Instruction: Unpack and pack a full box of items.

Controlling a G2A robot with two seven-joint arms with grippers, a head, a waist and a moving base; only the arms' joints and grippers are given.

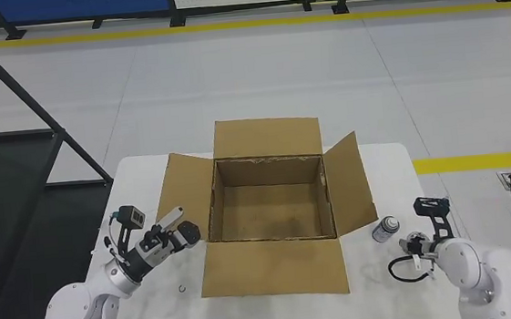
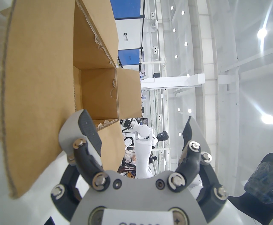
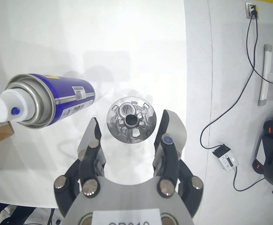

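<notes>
White table (image 1: 144, 192) — cardboard box (image 1: 269, 209) at its middle, flaps spread. My left gripper (image 2: 136, 118) hangs beside the box's left flap, jaws wide apart, holding nothing. My right gripper (image 3: 130, 119) hangs over a metal disc (image 3: 131, 121), jaws apart either side, gripping nothing — spray can (image 3: 53, 100) upright nearby.

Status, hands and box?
Left hand open beside brown cardboard box, box looks empty. Right hand open over round grey metal part. Blue spray can close by.
</notes>
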